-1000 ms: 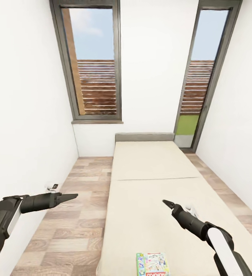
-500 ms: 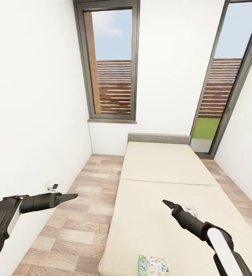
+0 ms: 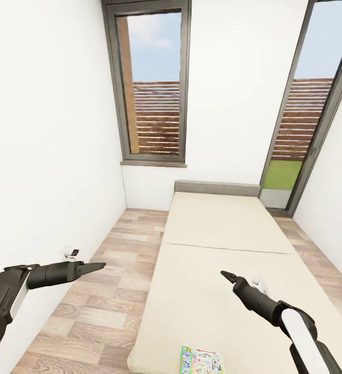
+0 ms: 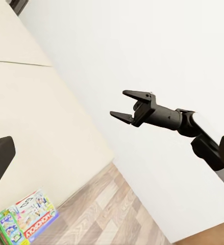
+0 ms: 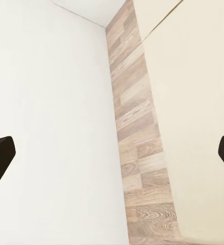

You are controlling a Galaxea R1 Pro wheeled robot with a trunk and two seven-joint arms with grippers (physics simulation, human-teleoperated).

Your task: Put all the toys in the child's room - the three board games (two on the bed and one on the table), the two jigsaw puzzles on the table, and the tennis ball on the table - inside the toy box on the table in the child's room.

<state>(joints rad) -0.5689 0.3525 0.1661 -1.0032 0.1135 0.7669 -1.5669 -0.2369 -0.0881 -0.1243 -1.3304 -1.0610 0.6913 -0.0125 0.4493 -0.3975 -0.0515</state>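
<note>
Bed: fills lower centre of the head view. Board game: at the bottom edge, on the mattress, perhaps two boxes. Right gripper: fingers apart, empty. Left gripper: fingers apart, empty. We judge that reaching now risks missing the cropped box.

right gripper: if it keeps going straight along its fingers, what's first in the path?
Probably the floor beside the bed. The right gripper hangs over it, open and holding nothing, aimed forward and toward the floor strip by the left wall. Depth is unclear, but it seems to pass the bed edge and reach the floor.
</note>
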